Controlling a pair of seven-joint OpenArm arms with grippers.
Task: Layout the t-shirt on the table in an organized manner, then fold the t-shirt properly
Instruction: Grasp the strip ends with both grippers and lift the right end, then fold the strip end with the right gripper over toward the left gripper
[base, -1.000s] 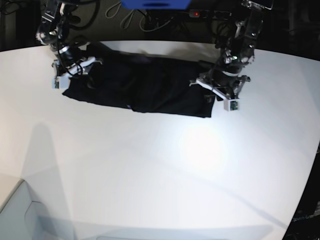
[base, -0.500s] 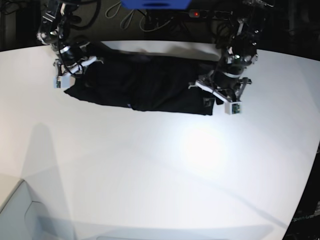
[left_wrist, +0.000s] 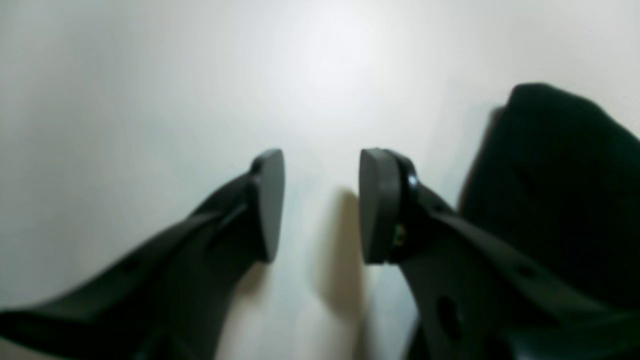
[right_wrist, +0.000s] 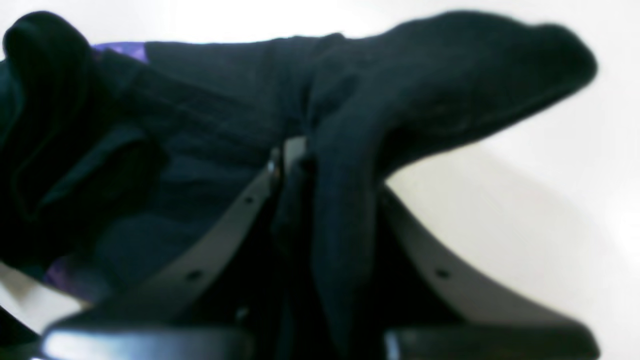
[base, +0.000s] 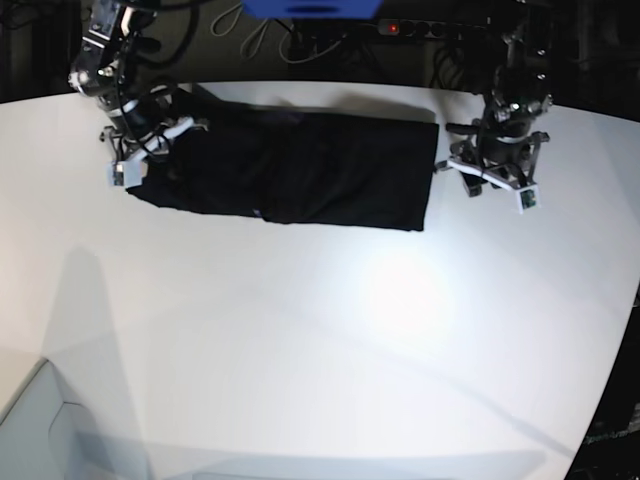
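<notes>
In the base view, far left, the right gripper (base: 150, 150) sits at the left end of the shirt (base: 300, 170), its fingers clamped together on a fold of the black cloth; the right wrist view shows that fold pinched between the two fingers (right_wrist: 240, 210) and humped up above the table (right_wrist: 525, 215), with a strip of purple print at the upper left edge. The shirt lies as a long dark band across the far part of the table (base: 320, 340), near its back edge. Just beside the shirt's right end, the left gripper (base: 490, 185) hangs over bare white table, fingers (left_wrist: 267, 205) apart and holding nothing, the cloth's edge just to their side.
</notes>
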